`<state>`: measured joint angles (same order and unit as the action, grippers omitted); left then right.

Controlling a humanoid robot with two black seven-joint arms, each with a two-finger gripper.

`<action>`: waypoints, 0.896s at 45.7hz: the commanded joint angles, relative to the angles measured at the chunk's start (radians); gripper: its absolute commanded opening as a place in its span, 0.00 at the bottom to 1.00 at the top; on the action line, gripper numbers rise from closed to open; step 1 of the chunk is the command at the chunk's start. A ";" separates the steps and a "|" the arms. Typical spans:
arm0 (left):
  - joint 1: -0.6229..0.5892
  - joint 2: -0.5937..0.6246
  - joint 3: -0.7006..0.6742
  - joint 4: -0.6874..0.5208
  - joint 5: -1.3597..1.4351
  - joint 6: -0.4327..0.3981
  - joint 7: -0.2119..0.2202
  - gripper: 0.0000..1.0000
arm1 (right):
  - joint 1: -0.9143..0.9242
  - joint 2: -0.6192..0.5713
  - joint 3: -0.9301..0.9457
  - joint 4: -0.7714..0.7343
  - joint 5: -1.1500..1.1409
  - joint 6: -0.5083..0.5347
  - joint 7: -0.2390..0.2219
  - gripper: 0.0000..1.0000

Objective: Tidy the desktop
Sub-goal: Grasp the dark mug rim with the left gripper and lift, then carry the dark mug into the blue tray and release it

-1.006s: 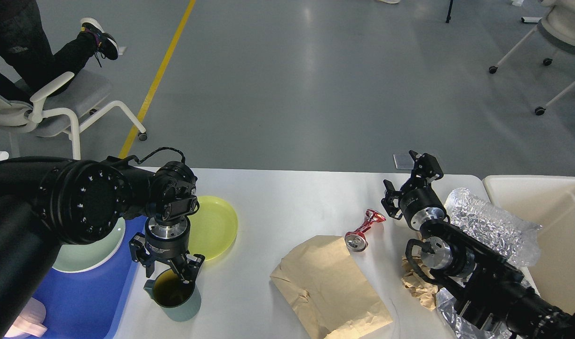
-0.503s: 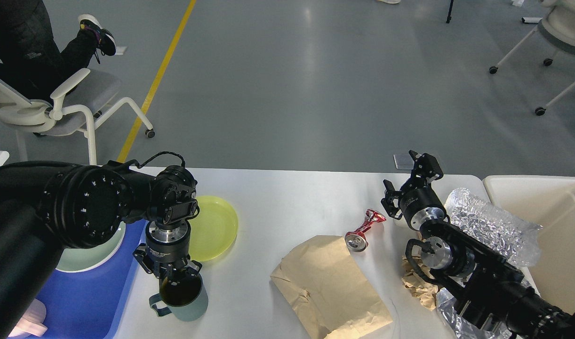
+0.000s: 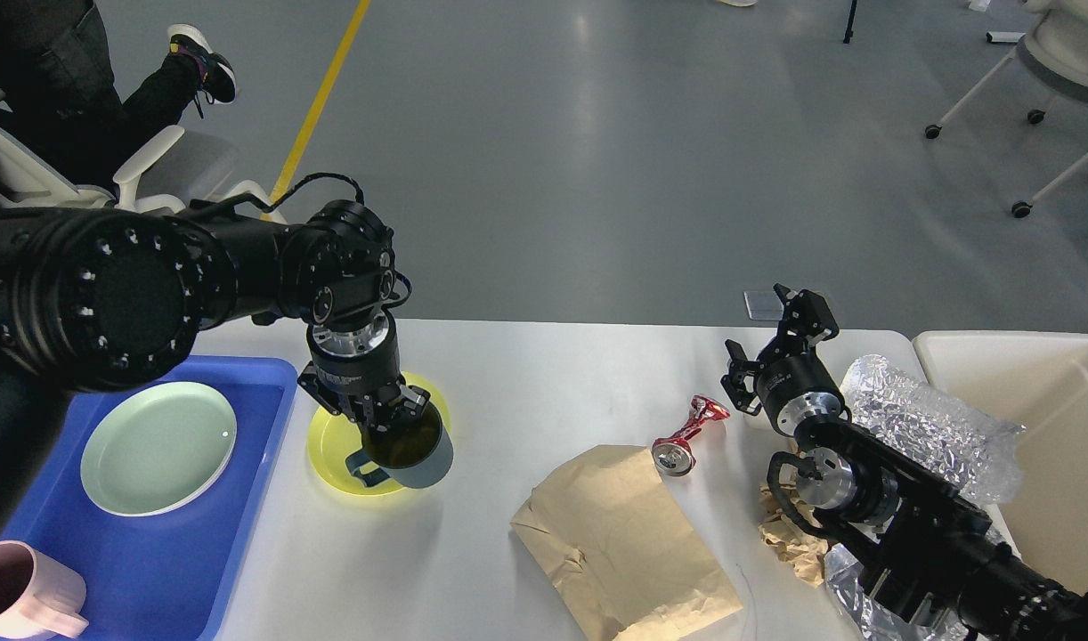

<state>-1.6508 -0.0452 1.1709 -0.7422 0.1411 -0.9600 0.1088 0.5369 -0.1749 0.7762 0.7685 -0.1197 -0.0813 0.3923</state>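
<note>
1. left pincer [image 3: 385,418] pinching the rim of a grey-green mug [image 3: 408,452], lifted clear and hanging over the yellow plate [image 3: 335,454]; held from the top, probably for carrying to the blue tray [image 3: 268,427].
2. tray at the left already holding a pale green plate [image 3: 158,447] and a pink cup [image 3: 23,592]; looks like the spot for dishes.
3. right pincer [image 3: 780,343] spread, holding nothing, raised near the crushed red can [image 3: 686,436]; brown paper bag [image 3: 620,534] and foil wrap [image 3: 927,418] apparently waiting as rubbish.
4. desk [image 3: 544,374] beneath both pincers, not touched by either.
</note>
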 commanded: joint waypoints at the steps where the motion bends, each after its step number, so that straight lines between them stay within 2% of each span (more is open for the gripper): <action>1: -0.090 0.054 -0.013 -0.051 0.000 0.000 0.000 0.00 | 0.000 0.000 0.000 0.000 0.000 0.000 0.000 1.00; 8: -0.129 0.157 -0.004 -0.103 0.003 0.000 0.003 0.00 | 0.000 0.000 0.000 0.000 0.000 0.000 0.000 1.00; 14: -0.159 0.333 0.003 -0.170 0.005 0.000 0.009 0.00 | 0.000 0.000 0.000 0.000 0.000 0.000 0.000 1.00; 22: -0.144 0.527 0.016 -0.189 0.003 0.000 0.008 0.00 | 0.000 0.000 0.000 0.000 0.000 0.000 0.000 1.00; 29: -0.031 0.645 0.004 -0.181 0.002 0.000 0.003 0.00 | 0.000 0.000 0.000 0.000 0.000 0.000 -0.001 1.00; 41: 0.141 0.670 -0.026 -0.138 -0.003 0.000 -0.004 0.00 | 0.000 0.000 0.000 0.000 0.000 0.000 0.000 1.00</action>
<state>-1.5680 0.6200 1.1614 -0.9058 0.1398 -0.9599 0.1076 0.5369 -0.1749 0.7762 0.7685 -0.1196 -0.0813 0.3924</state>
